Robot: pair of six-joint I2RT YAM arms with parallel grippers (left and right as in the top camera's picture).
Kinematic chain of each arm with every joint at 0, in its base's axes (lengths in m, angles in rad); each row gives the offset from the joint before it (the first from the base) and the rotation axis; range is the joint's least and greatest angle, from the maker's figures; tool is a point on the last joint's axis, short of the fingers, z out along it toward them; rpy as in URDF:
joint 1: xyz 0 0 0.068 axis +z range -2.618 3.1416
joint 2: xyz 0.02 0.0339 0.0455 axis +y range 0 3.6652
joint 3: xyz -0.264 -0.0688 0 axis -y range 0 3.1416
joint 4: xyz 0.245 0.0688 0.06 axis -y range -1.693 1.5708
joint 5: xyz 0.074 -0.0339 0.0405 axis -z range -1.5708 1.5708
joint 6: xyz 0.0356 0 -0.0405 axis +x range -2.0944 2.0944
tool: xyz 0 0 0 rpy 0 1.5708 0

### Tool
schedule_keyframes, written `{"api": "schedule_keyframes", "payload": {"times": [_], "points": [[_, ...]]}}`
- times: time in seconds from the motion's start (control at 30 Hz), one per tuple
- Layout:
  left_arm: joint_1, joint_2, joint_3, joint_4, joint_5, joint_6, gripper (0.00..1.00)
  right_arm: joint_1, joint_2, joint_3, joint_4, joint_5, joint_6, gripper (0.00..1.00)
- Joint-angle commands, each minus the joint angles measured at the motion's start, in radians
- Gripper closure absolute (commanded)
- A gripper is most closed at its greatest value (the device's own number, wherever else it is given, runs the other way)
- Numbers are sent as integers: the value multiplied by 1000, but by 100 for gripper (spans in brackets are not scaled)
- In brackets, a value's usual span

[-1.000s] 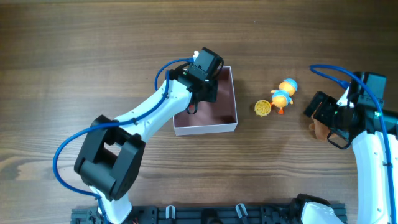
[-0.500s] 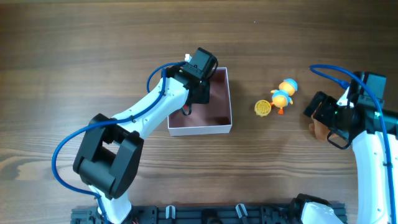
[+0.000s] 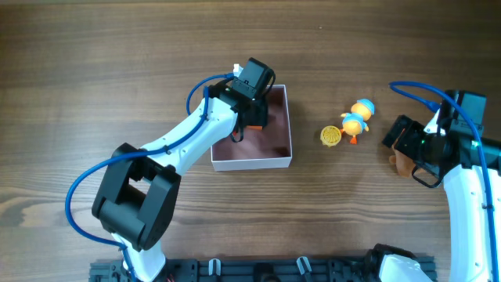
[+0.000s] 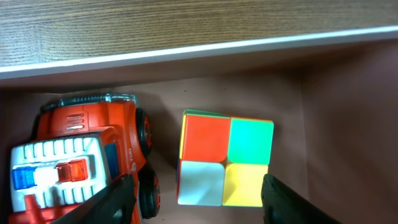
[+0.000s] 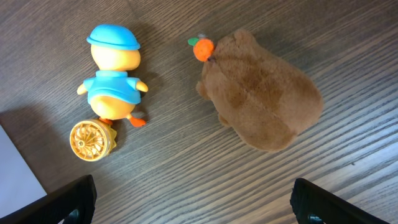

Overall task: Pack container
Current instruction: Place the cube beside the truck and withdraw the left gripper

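Note:
The container (image 3: 252, 164), a square box with white walls and a dusty-pink inside, sits left of the table's centre; its rim shows in the left wrist view (image 4: 186, 53). Inside lie a red toy truck (image 4: 87, 162) and a colour cube (image 4: 225, 158). My left gripper (image 3: 249, 117) hangs open over the box's far left part, its fingers (image 4: 199, 205) either side of the cube, with a gap on the truck side. My right gripper (image 3: 403, 145) is open and empty above the bare table (image 5: 193, 199), near a brown plush toy (image 5: 261, 106).
A duck toy with a blue cap (image 3: 357, 116) (image 5: 112, 68) and a gold wheel (image 3: 331, 136) (image 5: 92, 140) lie between the box and the right arm. The plush (image 3: 400, 164) is partly hidden under the right gripper in the overhead view.
The box slid a little to the left with my left gripper inside it, then stayed put. The right arm has not moved.

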State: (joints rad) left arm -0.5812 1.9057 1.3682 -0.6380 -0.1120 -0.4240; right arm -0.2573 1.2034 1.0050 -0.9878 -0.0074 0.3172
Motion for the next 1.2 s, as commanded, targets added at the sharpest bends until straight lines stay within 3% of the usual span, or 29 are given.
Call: {"api": "schedule_keyframes", "payload": {"times": [0.0, 0.13, 0.17, 0.23, 0.33, 0.73, 1.17], "points": [[-9, -6, 23, 9, -15, 27, 43, -2, 5, 23, -1, -14, -3, 0], [-74, -48, 98, 23, -14, 111, 40, -2, 5, 23, -1, -14, -3, 0], [-85, -49, 99, 36, -13, 127, 47, -2, 5, 23, -1, -14, -3, 0], [-96, -27, 99, 36, -8, 125, 78, -2, 5, 23, -1, -14, -3, 0], [-96, 7, 98, 33, -8, 125, 90, -2, 5, 23, -1, -14, -3, 0], [-91, 144, 98, 61, -14, 131, 85, -2, 5, 23, -3, -14, -3, 0], [-31, 146, 98, 63, -50, 132, 78, -2, 5, 23, -7, -14, -3, 0]]}}
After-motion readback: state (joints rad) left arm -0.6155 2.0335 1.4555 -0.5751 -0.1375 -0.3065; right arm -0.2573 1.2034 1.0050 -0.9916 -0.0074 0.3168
